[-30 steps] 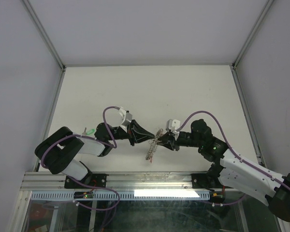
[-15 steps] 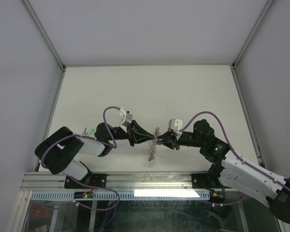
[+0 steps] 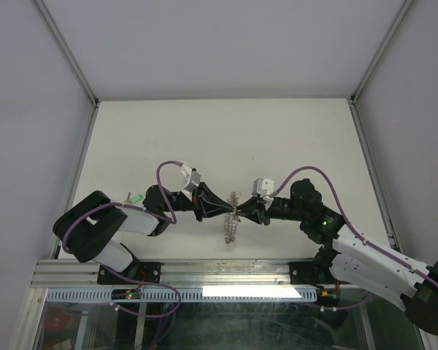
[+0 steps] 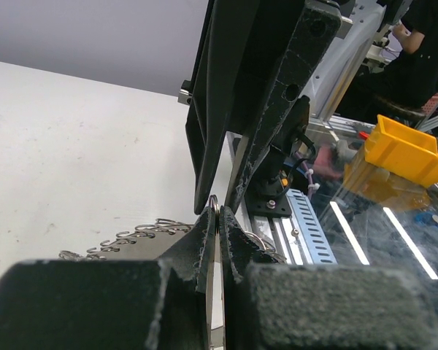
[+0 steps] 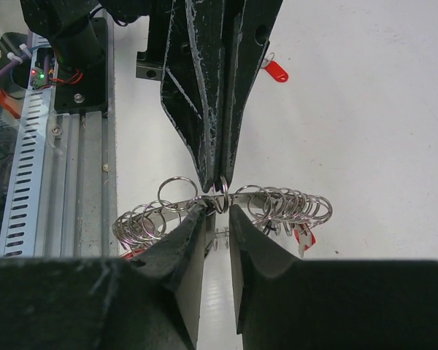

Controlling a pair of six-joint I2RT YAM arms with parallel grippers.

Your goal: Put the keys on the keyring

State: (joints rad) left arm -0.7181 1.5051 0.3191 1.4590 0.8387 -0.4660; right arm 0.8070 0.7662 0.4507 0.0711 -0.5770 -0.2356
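The keyring (image 3: pixel 232 219) hangs edge-on between my two grippers at the near middle of the table. Its fringe of small silver rings shows in the right wrist view (image 5: pixel 288 204) and in the left wrist view (image 4: pixel 131 237). My left gripper (image 3: pixel 228 211) is shut on its rim, pinching the flat metal and one small ring (image 4: pixel 214 206). My right gripper (image 3: pixel 243 212) faces it with its jaws slightly apart, its tips (image 5: pixel 217 213) right at the ring's edge. A red key tag (image 5: pixel 304 238) hangs from the fringe. Another red key (image 5: pixel 275 71) lies on the table. A green key (image 3: pixel 135 197) lies by the left arm.
The metal rail (image 3: pixel 204 273) with its slotted strip runs along the table's near edge, just below the grippers. White walls enclose the table on three sides. A yellow bin (image 4: pixel 407 149) stands beyond the near edge.
My right gripper has hardly moved; its tips are still by the left gripper at the ring. The keyring has shifted slightly and now hangs straighter between them.
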